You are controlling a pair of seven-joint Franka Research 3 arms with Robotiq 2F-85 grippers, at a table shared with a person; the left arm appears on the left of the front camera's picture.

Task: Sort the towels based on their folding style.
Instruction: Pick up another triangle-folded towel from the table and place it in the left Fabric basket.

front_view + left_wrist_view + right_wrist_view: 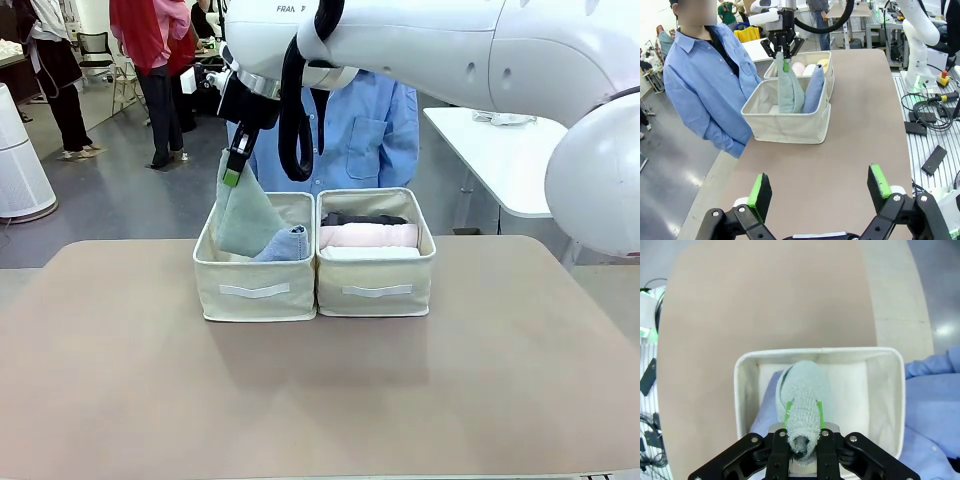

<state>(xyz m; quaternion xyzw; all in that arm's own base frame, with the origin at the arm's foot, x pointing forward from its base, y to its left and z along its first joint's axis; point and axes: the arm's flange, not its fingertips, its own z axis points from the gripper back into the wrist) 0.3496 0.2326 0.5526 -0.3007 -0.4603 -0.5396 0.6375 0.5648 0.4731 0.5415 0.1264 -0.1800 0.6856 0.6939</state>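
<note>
1. The pale teal-green towel, folded to a cone, stands point-up in the left beige box, its tip pinched from above and its wide base down inside the box.
2. The right gripper – reaching across from the right arm – is clamped on that tip; in the right wrist view the terry cone runs up between the two green-padded fingers, which press against it on both sides.
3. The light blue towel, also a cone, leans just beside the teal-green one in the same box, touching it; in the left wrist view the two stand side by side, blue nearer the table's middle.
4. The neighbouring right beige box touches the left one and holds rolled towels laid across it: a dark grey towel at the far side, a pink towel in the middle, a white towel next to it. The left wrist view also shows a yellow towel at that box's end nearest the robot.
5. The left gripper hangs over the bare brown table, well apart from the boxes, its fingers spread wide with nothing between them.
6. A person in a blue shirt stands at the far edge, just behind the boxes.
</note>
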